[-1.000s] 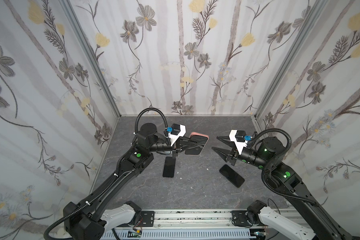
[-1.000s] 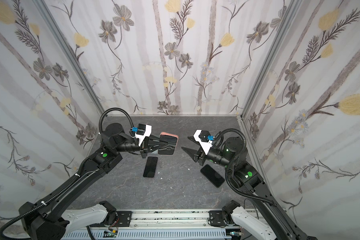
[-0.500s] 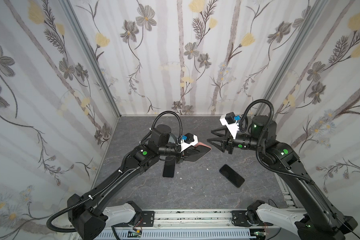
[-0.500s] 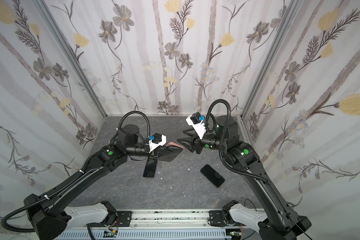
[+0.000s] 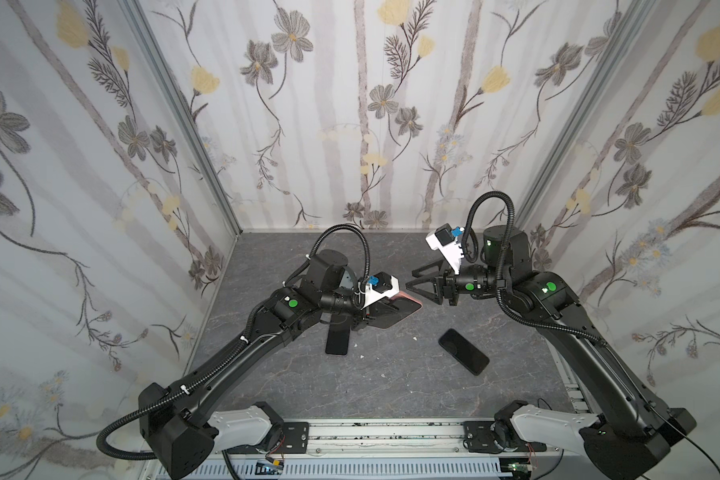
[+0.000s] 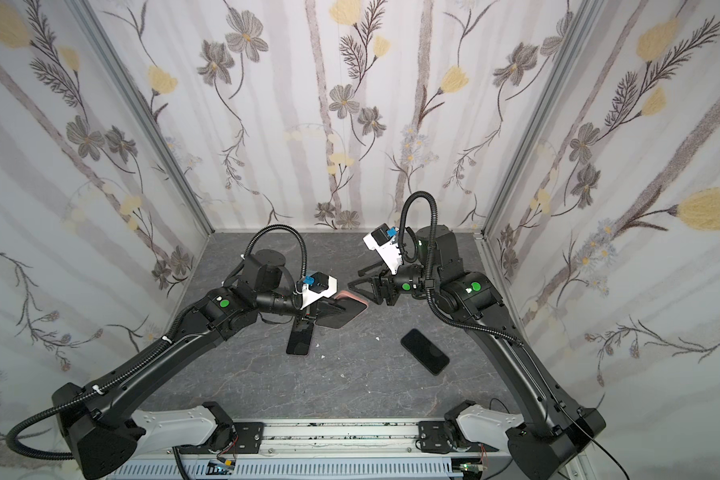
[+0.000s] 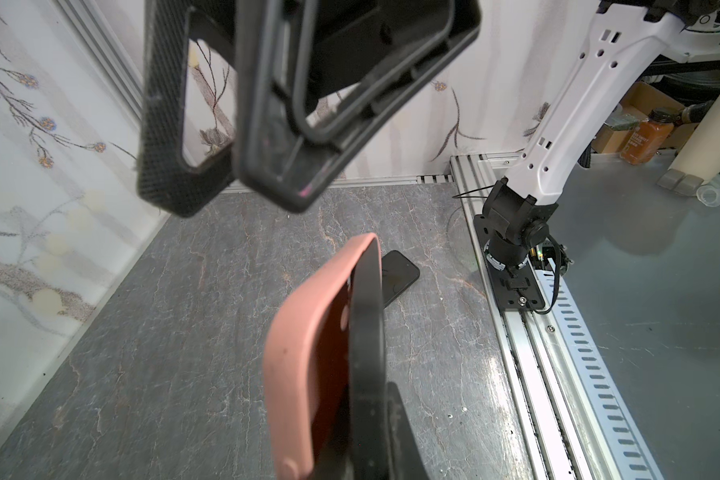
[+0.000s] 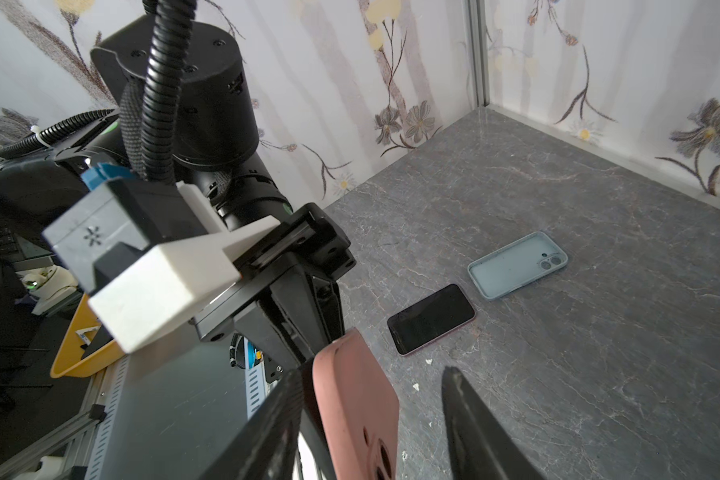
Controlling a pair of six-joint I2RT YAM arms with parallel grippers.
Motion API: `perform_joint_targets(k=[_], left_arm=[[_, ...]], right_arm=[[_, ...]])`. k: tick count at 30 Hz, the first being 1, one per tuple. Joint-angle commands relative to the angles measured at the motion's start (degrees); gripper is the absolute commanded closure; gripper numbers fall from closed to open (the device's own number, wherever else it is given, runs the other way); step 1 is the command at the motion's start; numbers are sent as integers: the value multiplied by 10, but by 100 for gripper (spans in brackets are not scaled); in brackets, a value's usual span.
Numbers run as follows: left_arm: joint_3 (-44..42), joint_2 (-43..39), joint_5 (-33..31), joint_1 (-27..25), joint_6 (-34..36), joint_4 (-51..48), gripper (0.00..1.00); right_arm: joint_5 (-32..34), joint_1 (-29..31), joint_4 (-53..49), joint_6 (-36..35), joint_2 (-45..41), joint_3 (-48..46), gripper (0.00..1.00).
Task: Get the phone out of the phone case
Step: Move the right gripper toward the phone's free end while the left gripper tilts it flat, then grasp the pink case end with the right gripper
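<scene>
Phone (image 5: 391, 313) sits in its pink case (image 7: 308, 353), tilted, raised over the tabletop (image 5: 391, 386) near centre. Your L tool (image 5: 373, 316) pinches the case's near end; L arm stretched fwd and low. R tool (image 5: 409, 279) is spread, the case's far end near its fingers, not yet between them; contact unclear. R arm is raised, wrist pointing across toward centre.

Pink case (image 7: 308, 353): matt, soft rubbery-looking skin. Cased phone (image 7: 366, 332): black edge, semi-gloss. Loose phone (image 8: 431, 318): glossy black glass. Grey-blue case (image 8: 516, 266): smooth matt plastic. Table (image 5: 391, 382): grey veined stone-look top, low sheen. Right gripper (image 5: 409, 279) jaws: black plastic, one face finely dimpled. Camera mount (image 8: 163, 286): matt white plastic. Cable conduit (image 8: 159, 83): ribbed black plastic. Rail (image 7: 528, 365): bare silver metal. Walls (image 5: 350, 104): floral print, cloth-like grain.
</scene>
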Motion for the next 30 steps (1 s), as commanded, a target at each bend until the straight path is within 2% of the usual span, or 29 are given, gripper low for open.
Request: perform_joint_targets(k=[1,6,17,25,30], left_arm=[[3,0,4,-1,18,13,100],[1,-1,0,-3,23,13,100],[3,4,-5,-6,30,13,100],[2,1,-14,-8,31,13,100],[0,-2,-25,-9,35,13,100]], right_arm=[[-33,0,-11,-5,11,6,46],[-52,1,-12,-5,22,9,46],[-37,18,-26,-15,52,17,51],[28,20,-65,-34,66,26,56],[33,20,-103,-71,76,33,58]])
